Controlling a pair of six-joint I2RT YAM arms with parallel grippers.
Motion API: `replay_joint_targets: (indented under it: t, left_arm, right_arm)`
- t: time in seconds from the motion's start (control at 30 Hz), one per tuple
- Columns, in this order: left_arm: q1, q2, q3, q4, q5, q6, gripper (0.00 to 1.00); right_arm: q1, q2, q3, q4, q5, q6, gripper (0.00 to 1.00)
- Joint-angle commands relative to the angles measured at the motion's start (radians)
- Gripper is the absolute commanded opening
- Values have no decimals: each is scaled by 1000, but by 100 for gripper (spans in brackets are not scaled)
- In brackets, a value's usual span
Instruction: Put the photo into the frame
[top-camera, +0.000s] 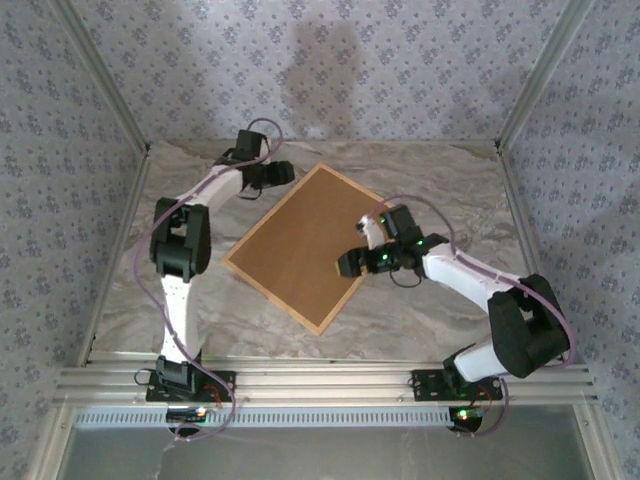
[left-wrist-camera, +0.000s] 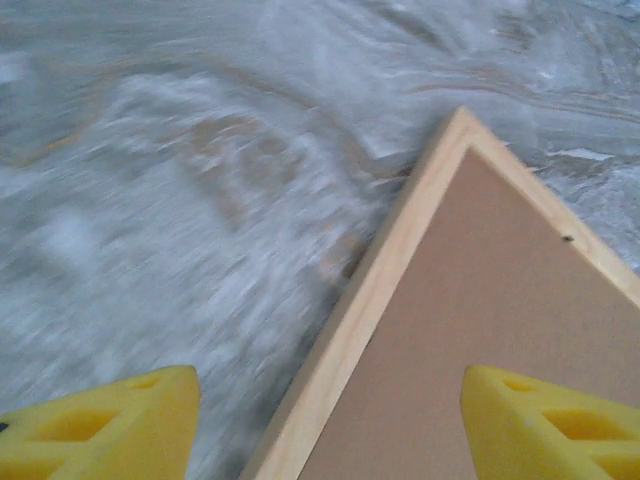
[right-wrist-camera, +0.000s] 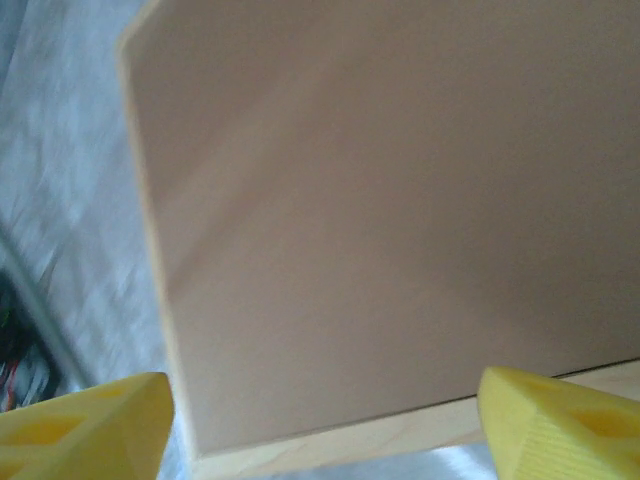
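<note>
Frame (top-camera: 270, 297) lies flat on the marble table (top-camera: 440, 190), turned like a diamond in the middle of the top view, with one corner toward the upper centre and the opposite one toward the lower centre. Its light wooden rim runs round a plain brown board (top-camera: 300, 240) that fills it edge to edge.

The left claw (top-camera: 285, 173) sits just left of the frame's upper corner, its white arm bending up from the lower left. In the left wrist view its yellow fingertips (left-wrist-camera: 120, 425) stand in the two lower corners, spread wide. The frame's corner points up between them in the right half of the picture. The left tip is over bare table and the right tip is over the board. Whether either tip touches anything I cannot tell. The marble there is blurred.

The right claw (top-camera: 350, 262) is right of centre in the top view, over the frame's right-hand side, pointing left across the board. In the right wrist view its yellow fingertips (right-wrist-camera: 85, 425) also sit in the lower corners, spread wide. The board takes up most of that picture, and the wooden rim runs down the left and along the bottom to a corner at lower left. Grey table shows on the far left.
</note>
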Motion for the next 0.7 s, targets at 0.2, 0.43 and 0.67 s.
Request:
replay_joint_targets:
  t: [0.2, 0.43, 0.67]
  left_arm:
    - [-15, -467, -531, 105, -76, -167, 69]
    - [-41, -705, -788, 14, -101, -219, 68]
    - [-44, -801, -877, -142, -66, -248, 68]
  right_arm:
    - [-275, 371, 437, -18, 319, -17, 85]
    - [-327, 706, 810, -207, 281, -90, 88]
    - [-341, 776, 866, -275, 144, -100, 87]
